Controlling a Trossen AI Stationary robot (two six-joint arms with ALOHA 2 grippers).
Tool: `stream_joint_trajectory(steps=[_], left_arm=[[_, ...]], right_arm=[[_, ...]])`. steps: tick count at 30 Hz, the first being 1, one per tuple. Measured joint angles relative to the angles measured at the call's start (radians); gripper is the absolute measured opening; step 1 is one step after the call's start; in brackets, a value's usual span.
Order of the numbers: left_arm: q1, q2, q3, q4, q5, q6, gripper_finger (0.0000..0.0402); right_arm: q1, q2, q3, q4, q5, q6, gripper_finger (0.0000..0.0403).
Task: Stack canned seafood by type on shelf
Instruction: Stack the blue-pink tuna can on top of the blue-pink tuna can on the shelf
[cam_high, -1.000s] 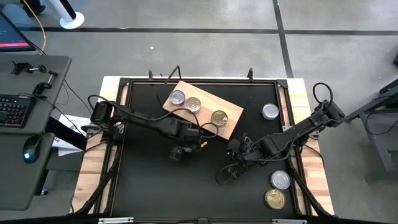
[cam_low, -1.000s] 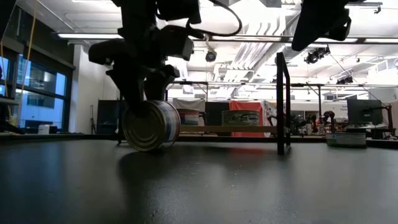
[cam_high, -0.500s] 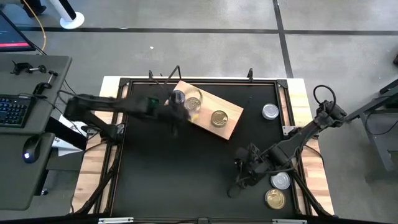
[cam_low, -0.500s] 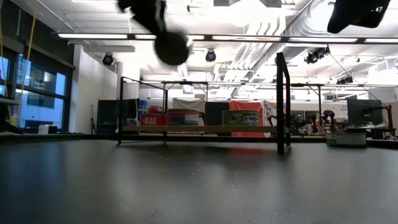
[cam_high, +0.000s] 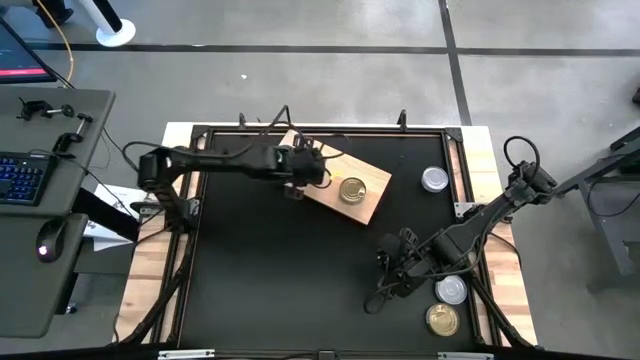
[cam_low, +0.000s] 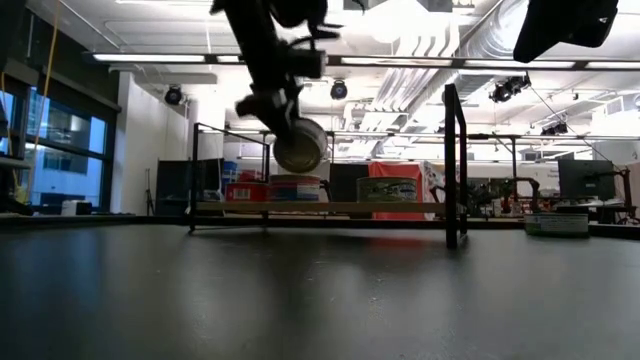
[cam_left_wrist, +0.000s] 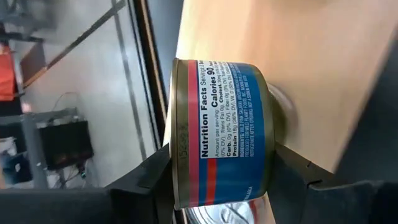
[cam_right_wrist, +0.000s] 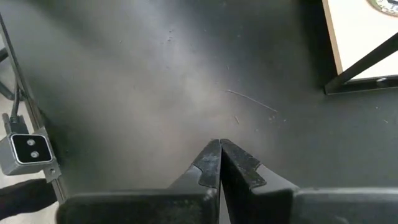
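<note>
Canned seafood, a round flat metal tin with a blue-and-red paper label (cam_left_wrist: 221, 134), sits pinched across its flat ends by the left tool (cam_high: 300, 168), tipped on its side in the air over the light wooden plank shelf (cam_high: 368, 195), just above another tin (cam_low: 295, 188) standing there. A gold-lidded tin (cam_high: 351, 189) rests farther along the grainy plank. The left arm reaches in high from the desk's left edge. The right tool (cam_right_wrist: 219, 163), fingers pressed together and empty, hovers over the matte black desk (cam_high: 280, 280) near a silver-lidded tin (cam_high: 451, 290).
</note>
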Motion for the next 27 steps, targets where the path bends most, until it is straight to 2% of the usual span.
stream_joint_trajectory(steps=[7,15,20,27], left_arm=[[0.006,0.023,0.001,0.101,-0.089,0.030,0.0167],[0.025,0.022,-0.044,0.077,-0.092,0.033,0.0167],[0.031,0.021,-0.063,0.090,-0.146,0.032,0.0168],[0.029,0.023,-0.063,0.107,-0.120,0.032,0.0192]], right_arm=[[0.000,0.000,0.000,0.001,0.001,0.025,0.0000],[0.000,0.000,0.000,0.001,0.023,0.032,0.0000],[0.000,0.001,0.000,0.000,0.024,0.032,0.0000],[0.000,0.001,0.000,0.000,0.024,0.021,0.0000]])
